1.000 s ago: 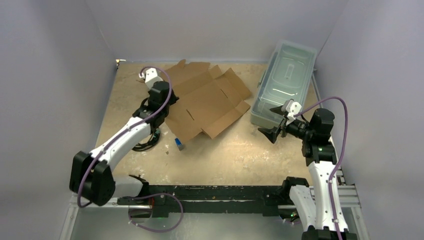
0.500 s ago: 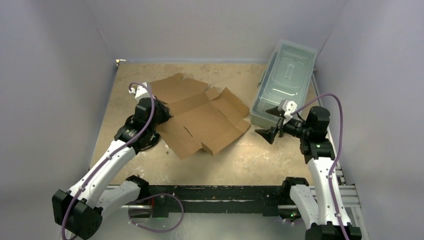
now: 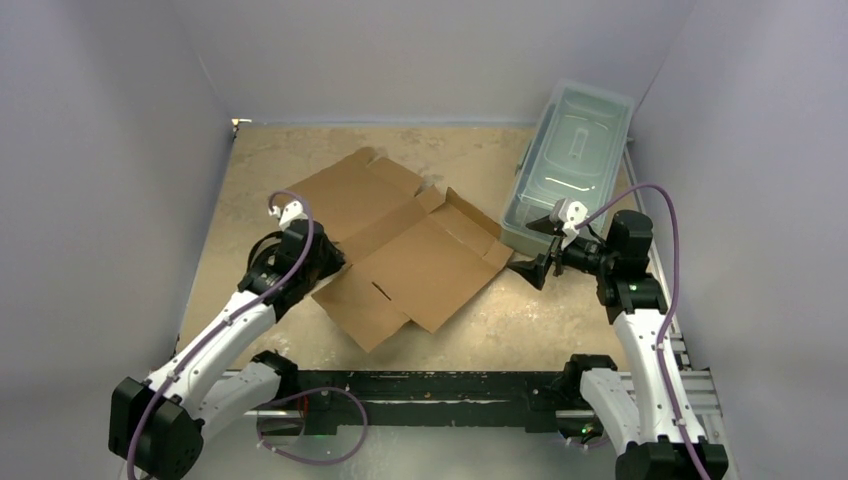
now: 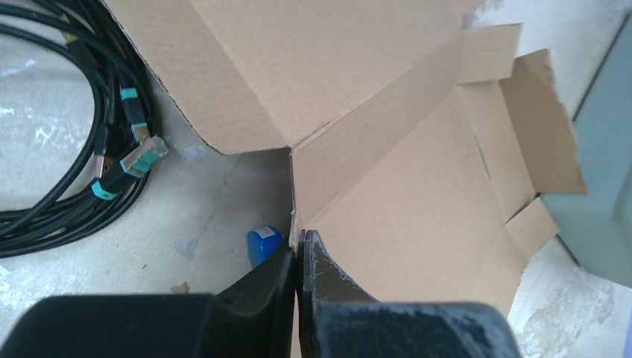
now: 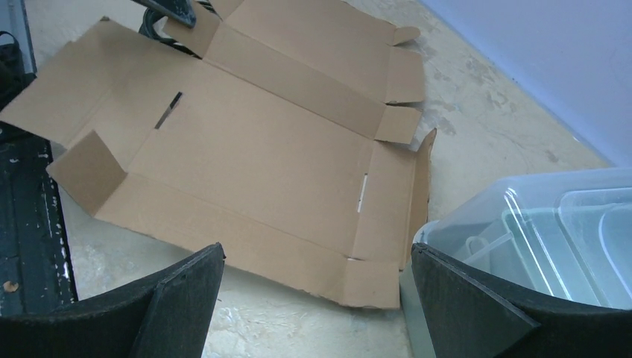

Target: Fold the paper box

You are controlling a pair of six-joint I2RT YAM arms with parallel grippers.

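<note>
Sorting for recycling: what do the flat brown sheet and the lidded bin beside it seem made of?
The paper box looks like plain brown cardboard, matte and unprinted: crisp fold creases, die-cut slots and tabs; likely corrugated, though the edges are too small to confirm. The bin seems clear, glossy plastic: its walls show through and catch highlights.

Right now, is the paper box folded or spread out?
Spread out: the paper box lies nearly flat, panels unfolded, only small flaps raised.
</note>
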